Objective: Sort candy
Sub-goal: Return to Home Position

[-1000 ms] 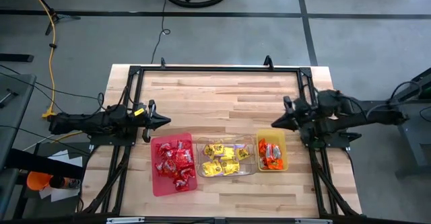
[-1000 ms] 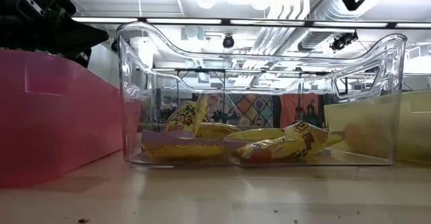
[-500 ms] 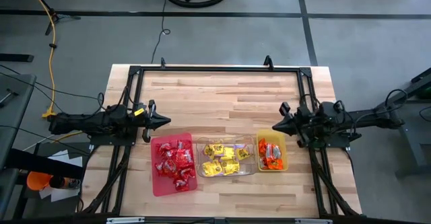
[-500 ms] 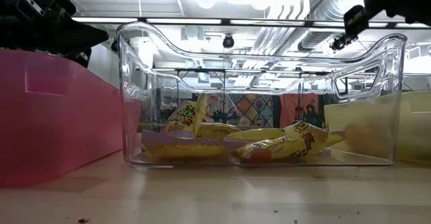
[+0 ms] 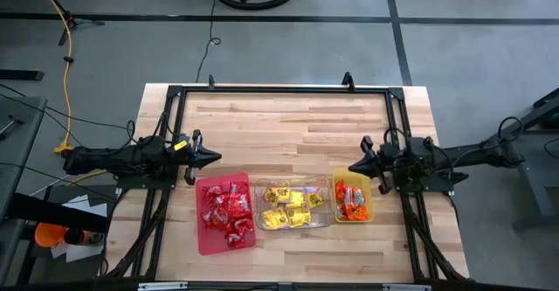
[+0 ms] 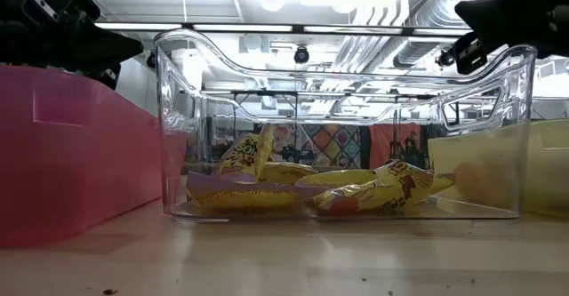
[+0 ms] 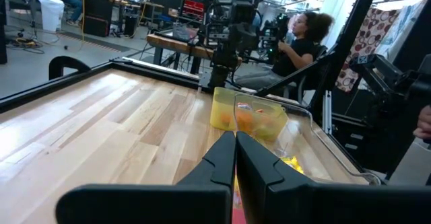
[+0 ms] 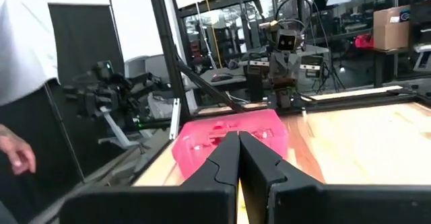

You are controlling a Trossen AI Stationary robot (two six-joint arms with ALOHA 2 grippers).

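Change: right gripper (image 5: 354, 166), fingers pressed together, empty, now lower in low view's upper right than half second ago. Left gripper (image 5: 215, 158) unmoved at centre left, likewise clenched on nothing. Three trays in lower centre: red candy (image 5: 227, 208) in red tray (image 5: 210, 244), yellow candy (image 5: 286, 208) in clear tray (image 5: 257, 205), orange candy (image 5: 352, 199) in yellow tray (image 5: 368, 200). Packets overlap, so count unclear.

L end effector (image 7: 235, 140) closed, yellow tray (image 7: 221, 114) ahead

High view straight down; low view level, near clear tray (image 6: 347, 109) (shared).
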